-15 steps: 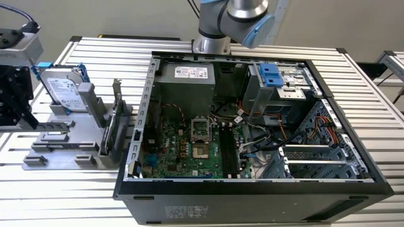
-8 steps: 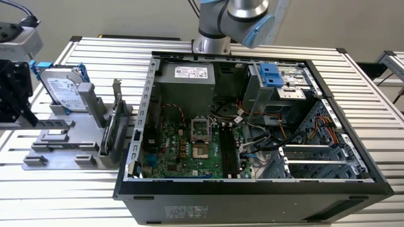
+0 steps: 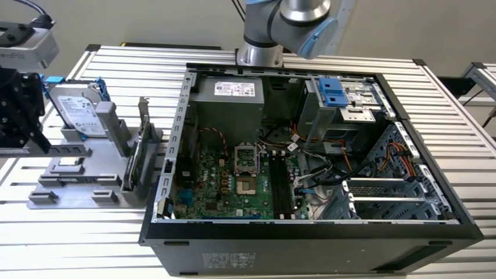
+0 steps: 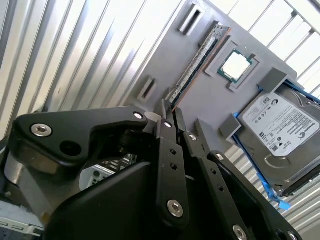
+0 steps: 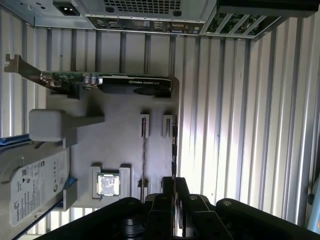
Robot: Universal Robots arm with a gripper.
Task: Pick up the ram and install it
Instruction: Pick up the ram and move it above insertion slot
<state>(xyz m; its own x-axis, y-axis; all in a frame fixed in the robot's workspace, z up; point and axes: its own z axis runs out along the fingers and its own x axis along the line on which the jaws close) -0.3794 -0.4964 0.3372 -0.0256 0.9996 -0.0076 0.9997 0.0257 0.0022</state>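
The ram [image 4: 197,62] is a long thin stick held in my gripper above the grey fixture plate [image 4: 165,55]. In the first wrist view the ram [image 5: 173,150] runs along the plate's edge toward my fingers. My gripper [image 4: 169,116] hovers over the plate, its black fingers [image 4: 167,150] drawn close together with the stick between them. In the exterior view my gripper [image 3: 20,139] hangs above the fixture [image 3: 78,174] at the view's left, well away from the motherboard's black slots [image 3: 280,186] in the open computer case [image 3: 310,232].
On the fixture sit a small square silver chip [image 4: 235,65], a hard drive [image 4: 280,130] in a blue-edged cradle, and an upright card with a metal bracket [image 5: 105,82]. A second, empty slot [image 5: 144,155] lies beside the one that holds another stick. Ribbed aluminium tabletop [image 5: 225,125] surrounds everything.
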